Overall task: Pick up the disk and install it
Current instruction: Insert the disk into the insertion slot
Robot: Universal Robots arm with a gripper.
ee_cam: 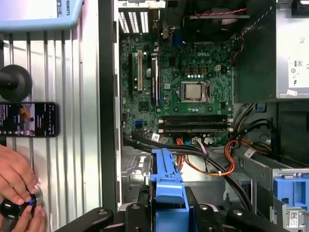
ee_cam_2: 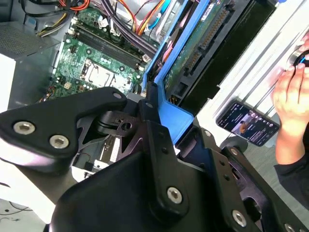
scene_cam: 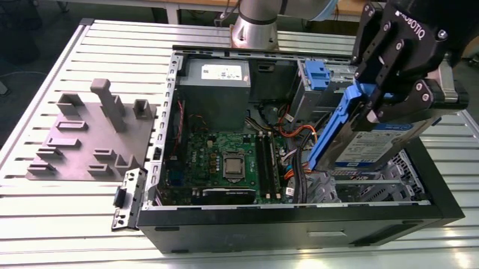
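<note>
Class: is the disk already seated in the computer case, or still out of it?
Out: the gripper holds the disk tilted above the open case.

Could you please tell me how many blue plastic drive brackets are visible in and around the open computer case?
2: one frames the disk held tilted in the hand above the case; another sits in the bay beside the power supply. Others may be hidden.

A pale slatted metal bench (scene_cam: 60,218) filled the room's foreground under even light, with dark floor (scene_cam: 30,33) beyond it and wooden furniture (scene_cam: 194,4) behind.
</note>
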